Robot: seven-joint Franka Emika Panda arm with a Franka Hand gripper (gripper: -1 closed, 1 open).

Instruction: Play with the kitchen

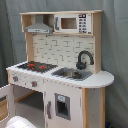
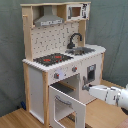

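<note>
The kitchen (image 1: 65, 50) (image 2: 55, 40) stands upright, white and light wood, in both exterior views. It has a black-red hob (image 1: 36, 65) (image 2: 52, 59), a grey sink (image 1: 72, 74) (image 2: 82, 50), a black tap (image 1: 84, 59) (image 2: 74, 39), a hood (image 1: 39, 27) and a microwave (image 1: 75, 23). The oven door (image 2: 62, 102) (image 1: 5, 102) is swung open sideways. In the second exterior view my white arm reaches in from the right. My gripper (image 2: 86, 87) sits at the front of the lower cabinet, beside the oven opening. In the first exterior view only a white part of the arm (image 1: 20, 122) shows at the bottom left.
A grey curtain (image 1: 115, 50) hangs behind the kitchen. The kitchen stands on a wooden surface (image 2: 100, 115). The open oven door juts out toward the second exterior view's lower middle, left of my arm.
</note>
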